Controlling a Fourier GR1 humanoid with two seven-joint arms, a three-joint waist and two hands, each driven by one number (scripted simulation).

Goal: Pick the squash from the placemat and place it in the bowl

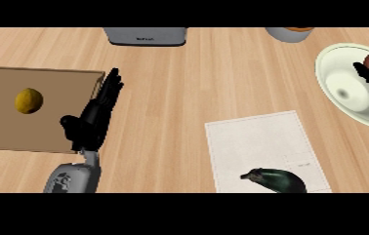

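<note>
A dark green squash [277, 180] lies at the near edge of the white placemat [256, 141], partly cut off by the view's lower edge. The pale bowl [333, 83] sits at the right edge of the counter, beyond the placemat. My left hand [93, 117] is open with its fingers pointing up, resting at the left over the edge of a brown board, far from the squash. Only a small black part of my right hand [359, 71] shows at the right edge over the bowl, with something reddish just above it.
A yellow lemon [29, 101] lies on the brown cutting board [51, 131] at the left. A grey appliance [146, 35] stands at the far edge. A grey cup with orange contents [290, 33] is at the far right.
</note>
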